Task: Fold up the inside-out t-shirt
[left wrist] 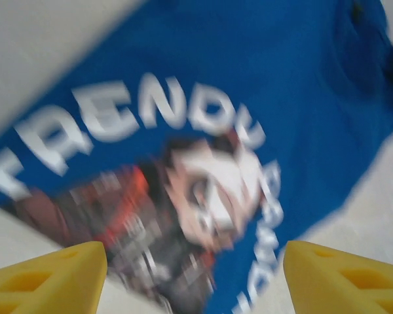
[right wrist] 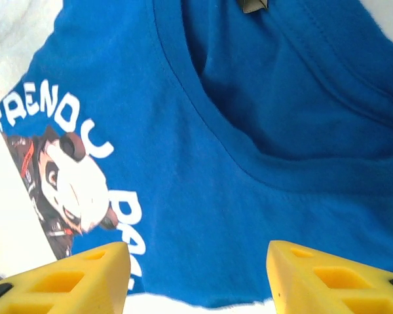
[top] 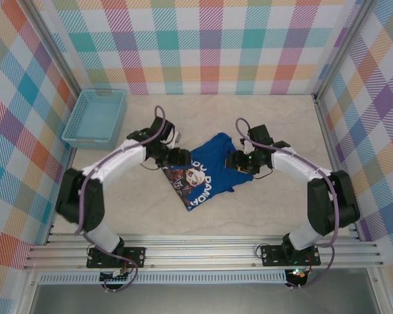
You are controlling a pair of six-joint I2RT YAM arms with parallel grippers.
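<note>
On table [top: 268, 127], blue t-shirt [top: 206, 163], basket [top: 95, 118] well apart

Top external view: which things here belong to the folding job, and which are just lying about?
Job: blue t-shirt; left gripper and right gripper, both open over it.
Lying about: light blue mesh basket, apart from the shirt.

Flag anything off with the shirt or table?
The t-shirt lies askew, a lopsided diagonal bundle, not a neat fold. Its panda print faces up and reads normally, so the outer side seems to be showing. The basket sits tidy at far left; nothing spilled or damaged.
</note>
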